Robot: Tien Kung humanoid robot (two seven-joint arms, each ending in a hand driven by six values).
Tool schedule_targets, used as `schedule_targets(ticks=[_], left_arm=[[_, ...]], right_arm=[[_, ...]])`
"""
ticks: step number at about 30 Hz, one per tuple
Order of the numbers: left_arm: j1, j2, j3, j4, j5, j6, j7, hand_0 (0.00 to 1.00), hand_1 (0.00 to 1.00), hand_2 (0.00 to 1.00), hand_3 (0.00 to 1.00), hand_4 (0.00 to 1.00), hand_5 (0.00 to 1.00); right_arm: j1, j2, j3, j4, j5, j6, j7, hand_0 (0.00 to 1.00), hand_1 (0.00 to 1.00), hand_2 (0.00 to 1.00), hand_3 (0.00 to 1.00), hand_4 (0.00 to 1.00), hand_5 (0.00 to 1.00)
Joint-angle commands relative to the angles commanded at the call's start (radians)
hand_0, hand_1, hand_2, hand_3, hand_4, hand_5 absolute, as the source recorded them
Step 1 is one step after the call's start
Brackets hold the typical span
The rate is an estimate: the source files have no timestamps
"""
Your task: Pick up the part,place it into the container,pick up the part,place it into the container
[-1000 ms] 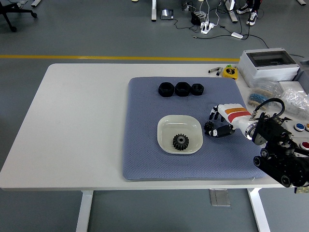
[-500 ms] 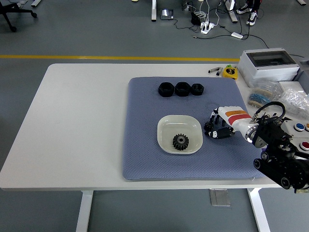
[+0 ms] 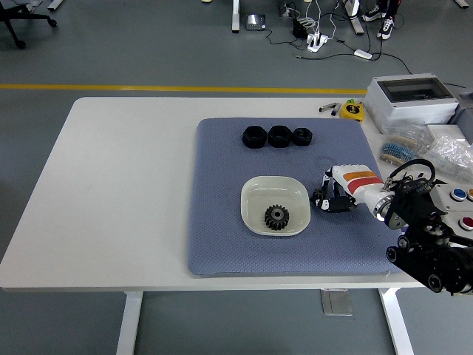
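A white bowl (image 3: 251,194) stands on the blue-grey mat (image 3: 222,222) with a black gear (image 3: 276,217) lying in it. Three black parts (image 3: 278,136) stand in a row at the mat's far side. My right hand (image 3: 329,200), white-backed with orange stripes, is low over the mat just right of the bowl. Its dark fingers are curled around a small black part (image 3: 320,199) that sits at mat level. The part is mostly hidden by the fingers. My left arm is out of view.
A grey box (image 3: 410,100), bags of small parts (image 3: 425,148) and a button panel (image 3: 458,200) crowd the table's right edge. A yellow tape measure (image 3: 352,109) lies behind the mat. The table's left half (image 3: 118,185) is bare.
My right hand's fingers have drawn in from spread to curled around the small black part, and the hand has shifted slightly toward the bowl.
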Motion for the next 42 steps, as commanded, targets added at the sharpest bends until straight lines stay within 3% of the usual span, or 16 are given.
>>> schedule_targets(ticks=[15, 18, 27, 34, 36, 41, 42], left_arm=[[0.003, 0.002, 0.003, 0.002, -0.007, 0.002, -0.001, 0.695, 0.718, 0.735, 0.634, 0.663, 0.645], [0.003, 0.002, 0.003, 0.002, -0.006, 0.003, -0.001, 0.695, 0.718, 0.735, 0.635, 0.662, 0.644], [0.006, 0.001, -0.007, 0.002, 0.006, 0.001, 0.001, 0.695, 0.717, 0.735, 0.635, 0.664, 0.646], [0.005, -0.001, -0.013, 0.001, 0.019, 0.0, 0.003, 0.695, 0.717, 0.735, 0.635, 0.663, 0.647], [0.006, -0.001, -0.01, 0.001, 0.017, 0.0, 0.002, 0.695, 0.715, 0.735, 0.635, 0.662, 0.646], [0.005, -0.001, -0.006, 0.0, 0.01, 0.0, 0.0, 0.695, 0.715, 0.735, 0.635, 0.662, 0.646], [0.005, -0.001, -0.007, -0.001, 0.011, -0.001, 0.0, 0.695, 0.715, 0.735, 0.635, 0.661, 0.646]], right_arm=[[0.0, -0.039, 0.091, 0.048, -0.032, -0.019, -0.005, 0.002, 0.049, 0.194, 0.325, 0.73, 0.501], [-0.007, -0.056, 0.135, 0.092, -0.068, -0.03, -0.011, 0.002, 0.05, 0.192, 0.327, 0.73, 0.51], [-0.08, -0.103, 0.199, 0.333, -0.148, -0.081, -0.016, 0.002, 0.049, 0.195, 0.335, 0.764, 0.476], [-0.117, -0.078, 0.152, 0.407, -0.161, -0.111, -0.024, 0.002, 0.05, 0.199, 0.373, 0.775, 0.457], [-0.122, -0.066, 0.135, 0.407, -0.166, -0.124, -0.029, 0.002, 0.064, 0.215, 0.428, 0.758, 0.459], [-0.117, -0.027, 0.086, 0.379, -0.165, -0.145, -0.035, 0.002, 0.064, 0.215, 0.428, 0.758, 0.459], [-0.114, -0.018, 0.077, 0.368, -0.164, -0.146, -0.035, 0.002, 0.082, 0.283, 0.477, 0.72, 0.477]])
